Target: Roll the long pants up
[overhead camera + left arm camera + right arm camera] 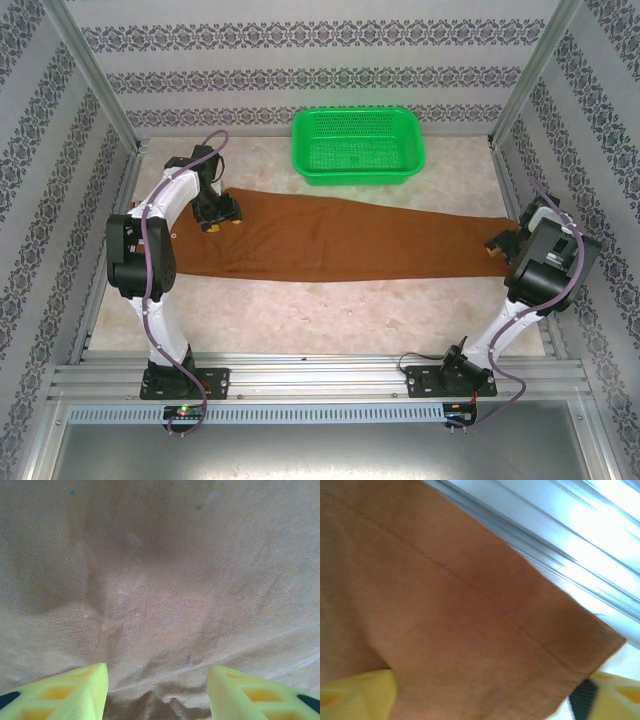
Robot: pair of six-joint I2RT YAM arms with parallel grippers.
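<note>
One big pale marble-look table [330,315], with the rust-brown long pants [340,240] laid flat across it, wide end left and tapering right. Green mesh plastic basket [358,145] sits just behind. Left gripper [221,217] is above the wide end, jaws spread, with the weave puckering between its yellow fingers [75,692]. Right gripper [495,245] is at the stitched hem, jaws apart too.

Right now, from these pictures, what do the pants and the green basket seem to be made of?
The long pants look like thin woven cloth, perhaps cotton or linen: matte, fine visible weave, soft wrinkles. The green basket looks like moulded plastic: slightly glossy, with a regular grid of holes.
</note>
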